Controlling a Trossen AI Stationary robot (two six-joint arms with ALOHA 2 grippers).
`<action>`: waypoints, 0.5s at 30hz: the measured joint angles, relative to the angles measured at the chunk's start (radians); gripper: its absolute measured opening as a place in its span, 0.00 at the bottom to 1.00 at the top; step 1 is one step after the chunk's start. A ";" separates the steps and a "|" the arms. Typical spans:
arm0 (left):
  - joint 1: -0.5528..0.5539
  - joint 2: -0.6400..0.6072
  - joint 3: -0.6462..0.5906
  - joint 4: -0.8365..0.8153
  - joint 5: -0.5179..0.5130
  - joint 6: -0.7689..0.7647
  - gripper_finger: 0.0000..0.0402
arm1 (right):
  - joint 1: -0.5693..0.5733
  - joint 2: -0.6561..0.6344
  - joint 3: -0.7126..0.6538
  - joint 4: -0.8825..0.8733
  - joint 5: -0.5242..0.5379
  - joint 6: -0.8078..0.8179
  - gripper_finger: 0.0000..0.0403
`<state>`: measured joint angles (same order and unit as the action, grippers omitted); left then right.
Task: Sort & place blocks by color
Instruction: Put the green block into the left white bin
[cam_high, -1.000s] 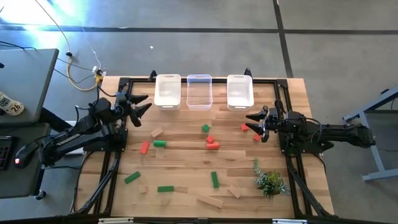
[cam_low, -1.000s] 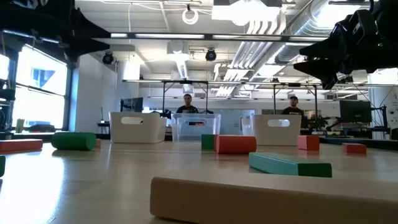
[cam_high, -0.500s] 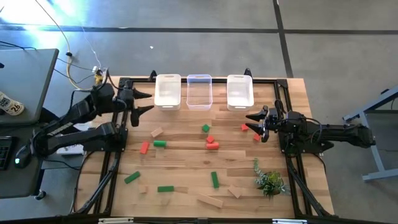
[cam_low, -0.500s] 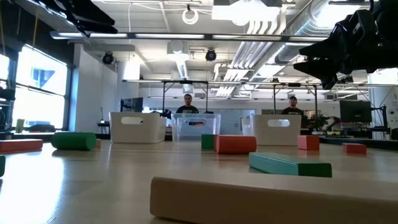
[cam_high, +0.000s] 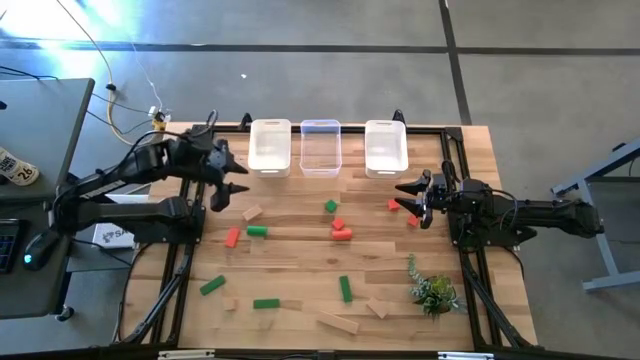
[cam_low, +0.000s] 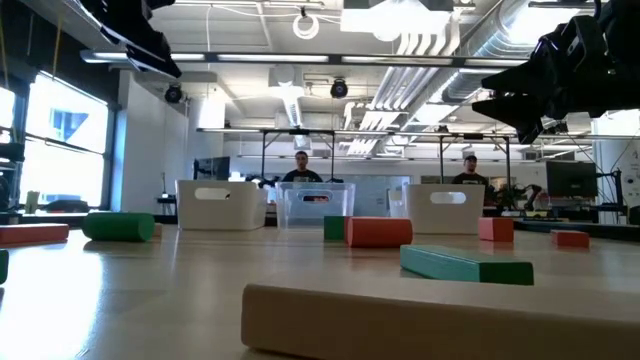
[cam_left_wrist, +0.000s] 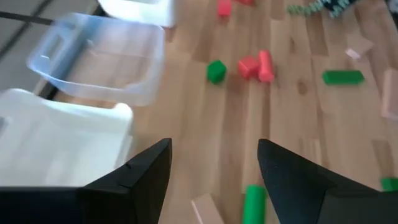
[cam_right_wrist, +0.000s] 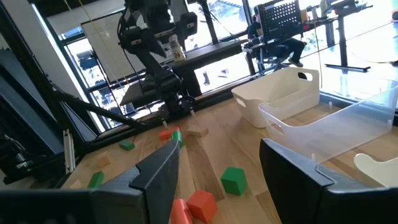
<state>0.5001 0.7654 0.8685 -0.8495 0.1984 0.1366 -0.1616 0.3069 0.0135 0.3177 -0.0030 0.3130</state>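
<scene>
Green, red and tan blocks lie scattered flat on the table (cam_high: 300, 260). A green cube (cam_high: 330, 206), a red cube (cam_high: 338, 223) and a red bar (cam_high: 342, 235) sit mid-table; a tan block (cam_high: 251, 212), a green bar (cam_high: 257, 231) and a red bar (cam_high: 232, 237) lie toward the left. My left gripper (cam_high: 232, 182) hangs open above the table beside the left white bin (cam_high: 270, 147), tipped down; in its wrist view (cam_left_wrist: 214, 177) the green cube (cam_left_wrist: 216, 70) lies ahead. My right gripper (cam_high: 408, 196) is open and hovers by two red blocks (cam_high: 393, 205).
Three bins stand at the far edge: white, clear (cam_high: 321, 147) and white (cam_high: 386, 147). A leafy plant sprig (cam_high: 432, 290) lies near right. More green bars (cam_high: 345, 288) and tan blocks (cam_high: 338, 322) lie toward the near edge. People stand in the room beyond (cam_low: 302, 168).
My left arm has swung in from the table's left edge; its gripper has tipped from level to pointing down at the table near the left white bin, and stays open. The right arm and the blocks have kept still.
</scene>
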 joint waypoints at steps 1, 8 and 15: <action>-0.018 0.001 -0.007 0.000 0.000 -0.007 0.57 | 0.000 0.000 0.000 0.000 0.000 0.000 0.52; -0.170 0.021 -0.060 0.000 -0.092 -0.094 0.57 | 0.000 0.000 0.000 0.000 0.000 0.000 0.52; -0.294 0.109 -0.104 0.018 -0.149 -0.173 0.57 | 0.000 0.000 0.000 -0.001 0.000 0.000 0.52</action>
<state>0.2063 0.8739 0.7643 -0.8314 0.0495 -0.0368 -0.1615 0.3073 0.0132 0.3167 -0.0032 0.3130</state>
